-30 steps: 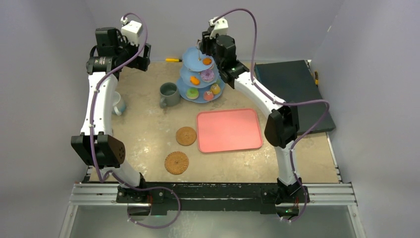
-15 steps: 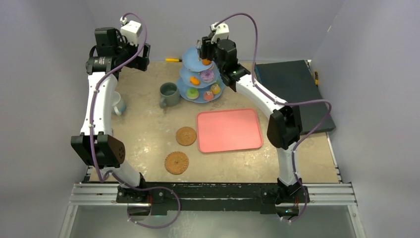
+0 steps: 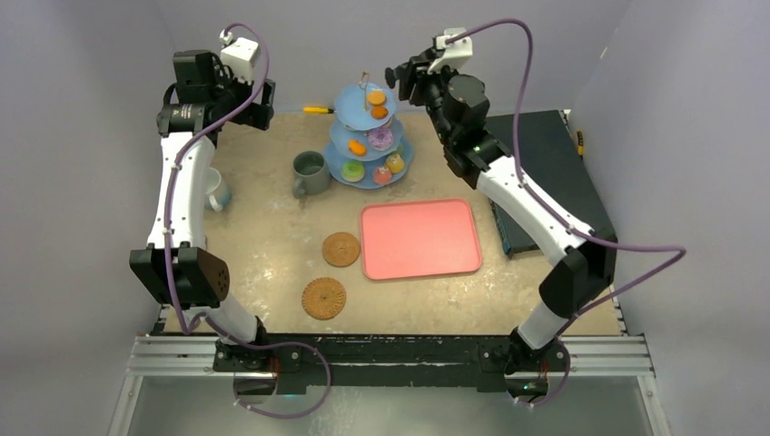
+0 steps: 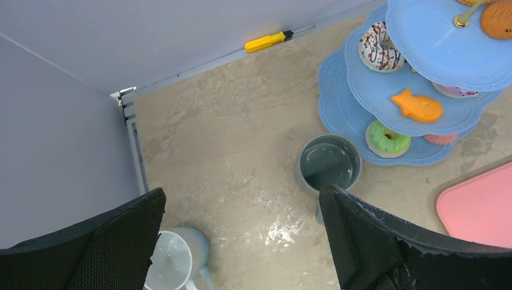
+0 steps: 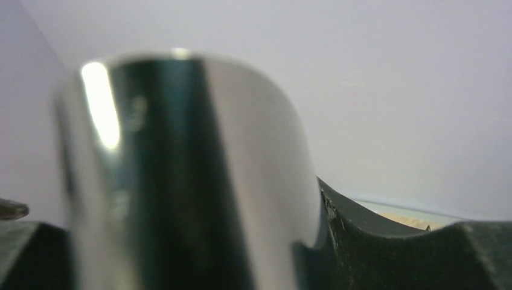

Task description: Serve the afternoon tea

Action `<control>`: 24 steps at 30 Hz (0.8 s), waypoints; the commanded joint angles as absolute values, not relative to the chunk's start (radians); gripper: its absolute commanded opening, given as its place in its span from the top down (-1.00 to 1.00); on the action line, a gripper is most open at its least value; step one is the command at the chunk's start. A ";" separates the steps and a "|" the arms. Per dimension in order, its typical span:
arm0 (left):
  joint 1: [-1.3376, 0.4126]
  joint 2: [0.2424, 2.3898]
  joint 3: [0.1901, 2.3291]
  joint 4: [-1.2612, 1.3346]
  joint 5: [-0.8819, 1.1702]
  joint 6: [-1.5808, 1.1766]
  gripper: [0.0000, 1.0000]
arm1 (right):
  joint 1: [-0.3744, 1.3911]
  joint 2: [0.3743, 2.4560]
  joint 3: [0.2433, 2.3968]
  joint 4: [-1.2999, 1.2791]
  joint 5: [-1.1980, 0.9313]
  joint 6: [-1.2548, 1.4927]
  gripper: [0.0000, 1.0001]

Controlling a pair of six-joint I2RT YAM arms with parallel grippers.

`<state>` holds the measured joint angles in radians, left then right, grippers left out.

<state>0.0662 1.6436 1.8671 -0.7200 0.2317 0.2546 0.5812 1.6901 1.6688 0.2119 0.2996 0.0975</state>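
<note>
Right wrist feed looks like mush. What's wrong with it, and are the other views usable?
Right wrist: a shiny metal object sits against the lens, blurred, with a glare streak, hiding about half the view. Left wrist: sharp on the stand and grey mug. Top external: sharp, evenly lit.

Plain lilac-grey walls (image 3: 300, 36) close in the back and both sides of a beige, marble-patterned table top (image 3: 263, 227), lit evenly with soft shadows. A silver metal rail (image 3: 608, 356) runs along its near edge, and a dark mat (image 3: 545, 141) lies at the far right.
</note>
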 commanded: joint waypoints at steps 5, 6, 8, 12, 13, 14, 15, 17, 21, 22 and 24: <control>0.078 1.590 1.855 -0.704 0.229 0.273 -0.99 | 0.577 1.484 1.478 -0.049 0.230 0.213 -0.07; 0.078 1.593 1.857 -0.707 0.227 0.273 -0.99 | 0.576 1.457 1.441 -0.089 0.208 0.232 -0.06; 0.077 1.597 1.868 -0.714 0.228 0.267 -0.99 | 0.577 1.406 1.376 -0.183 0.181 0.266 -0.02; 0.078 1.591 1.864 -0.712 0.246 0.253 -0.98 | 0.578 1.346 1.291 -0.363 0.109 0.290 0.00; 0.079 1.590 1.861 -0.711 0.248 0.251 -0.99 | 0.578 1.338 1.277 -0.407 0.089 0.290 0.00; 0.078 1.588 1.861 -0.710 0.248 0.252 -0.98 | 0.578 1.332 1.265 -0.443 0.078 0.289 0.01; 0.078 1.588 1.859 -0.709 0.248 0.251 -0.99 | 0.578 1.330 1.251 -0.472 0.070 0.289 0.01; 0.078 1.585 1.856 -0.705 0.246 0.253 -0.99 | 0.578 1.326 1.218 -0.508 0.050 0.286 0.01; 0.078 1.580 1.852 -0.704 0.248 0.258 -0.99 | 0.578 1.373 1.203 -0.553 0.004 0.246 0.02; 0.078 1.579 1.851 -0.704 0.248 0.260 -0.99 | 0.578 1.410 1.212 -0.569 -0.015 0.225 0.02; 0.078 1.574 1.848 -0.704 0.251 0.262 -0.99 | 0.578 1.467 1.229 -0.586 -0.015 0.206 0.02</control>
